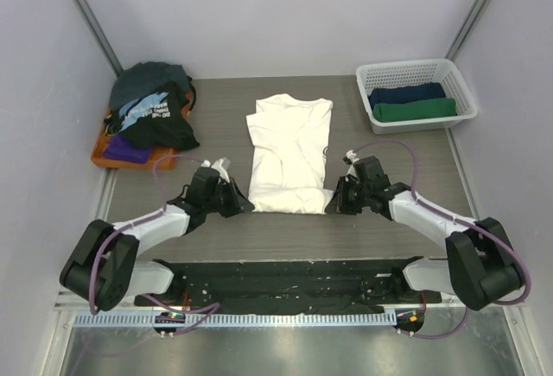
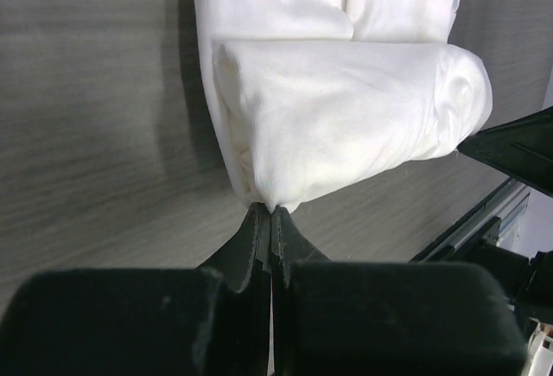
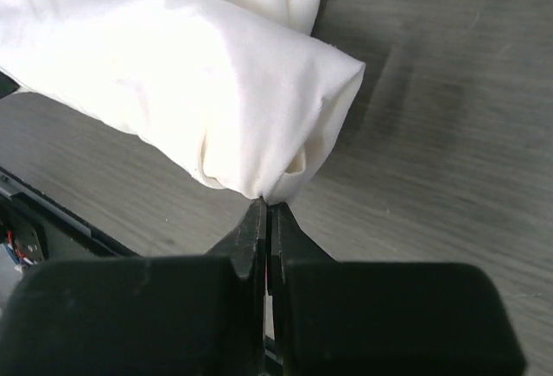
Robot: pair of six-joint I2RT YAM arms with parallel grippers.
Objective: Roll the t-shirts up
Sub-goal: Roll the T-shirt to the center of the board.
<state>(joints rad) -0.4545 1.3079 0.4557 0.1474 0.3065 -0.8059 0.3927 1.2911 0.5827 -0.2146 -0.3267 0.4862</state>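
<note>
A cream-white t-shirt (image 1: 288,151) lies folded lengthwise in the middle of the table, its near hem turned up into a short roll. My left gripper (image 1: 242,203) is shut on the roll's left end (image 2: 268,199). My right gripper (image 1: 333,204) is shut on the roll's right end (image 3: 275,193). The roll shows in the left wrist view (image 2: 346,117) and the right wrist view (image 3: 173,91). A pile of t-shirts (image 1: 154,112), black with pale-blue lettering, dark teal and purple, sits at the back left.
The pile rests on an orange tray (image 1: 102,158). A white lattice basket (image 1: 415,91) at the back right holds a rolled dark blue shirt (image 1: 406,93) and a rolled green one (image 1: 413,110). Grey walls enclose the table on three sides.
</note>
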